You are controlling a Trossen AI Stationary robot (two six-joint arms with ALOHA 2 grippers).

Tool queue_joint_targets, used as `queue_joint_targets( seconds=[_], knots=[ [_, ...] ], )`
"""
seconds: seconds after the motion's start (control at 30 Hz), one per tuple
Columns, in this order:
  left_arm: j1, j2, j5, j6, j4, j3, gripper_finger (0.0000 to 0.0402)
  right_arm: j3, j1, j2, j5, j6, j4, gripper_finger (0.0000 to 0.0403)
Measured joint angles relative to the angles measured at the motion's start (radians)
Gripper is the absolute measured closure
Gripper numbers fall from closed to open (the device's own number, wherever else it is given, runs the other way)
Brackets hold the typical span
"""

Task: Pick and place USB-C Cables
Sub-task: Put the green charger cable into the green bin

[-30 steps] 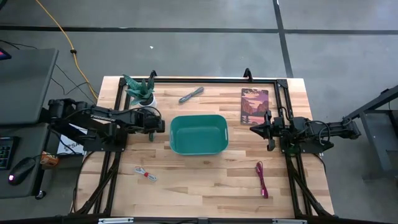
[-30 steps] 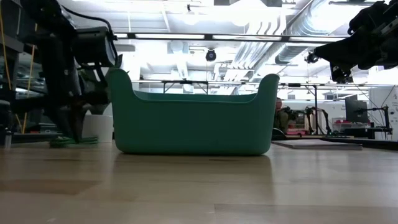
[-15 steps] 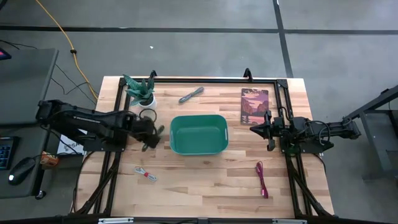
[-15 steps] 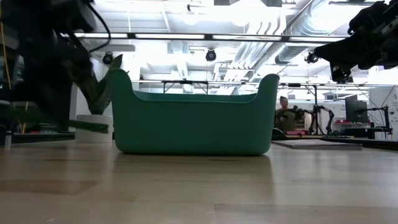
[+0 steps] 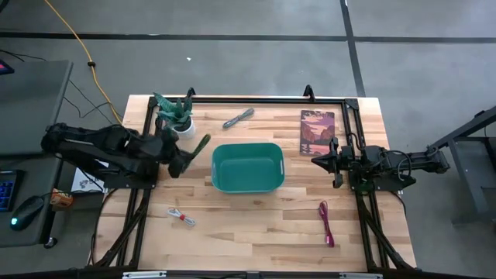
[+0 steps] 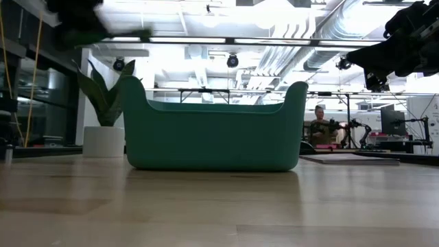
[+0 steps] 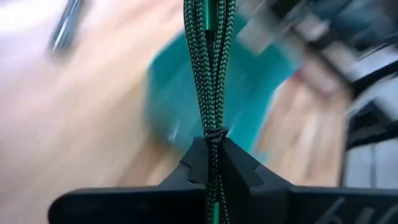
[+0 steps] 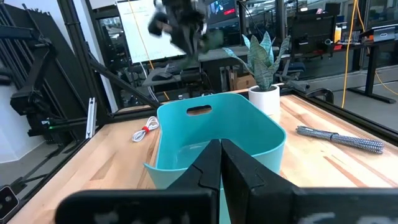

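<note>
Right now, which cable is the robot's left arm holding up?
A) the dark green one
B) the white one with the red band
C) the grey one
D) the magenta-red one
A: the left gripper is clamped on the dark green cable, raised beside the teal bin; the grey cable, magenta-red cable and white cable lie on the table.

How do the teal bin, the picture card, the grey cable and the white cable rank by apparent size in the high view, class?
1. teal bin
2. picture card
3. grey cable and white cable: too alike to rank.
</note>
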Motion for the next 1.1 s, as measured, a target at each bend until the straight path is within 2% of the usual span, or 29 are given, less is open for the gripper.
queue_joint_targets(
  seconds=[0.17,0.3,0.43,0.6,0.77,1.1],
  knots=[
    [0.006,0.038,-0.008,0.271,0.421,0.002,0.0402,0.000,0.000,0.000,0.000,0.000,0.000,0.0403],
    [0.006,0.102,-0.010,0.448,0.697,0.001,0.0401,0.000,0.000,0.000,0.000,0.000,0.000,0.0403],
    [0.002,0.151,0.005,0.530,0.951,-0.048,0.0401,0.000,0.000,0.000,0.000,0.000,0.000,0.0403],
    [-0.005,0.181,0.043,0.514,1.245,-0.218,0.0401,0.000,0.000,0.000,0.000,0.000,0.000,0.0403],
    [-0.004,0.180,0.052,0.438,1.389,-0.342,0.0401,0.000,0.000,0.000,0.000,0.000,0.000,0.0403],
    [-0.004,0.180,0.121,0.506,1.384,-0.350,0.0401,0.000,0.000,0.000,0.000,0.000,0.000,0.0403]
  ],
)
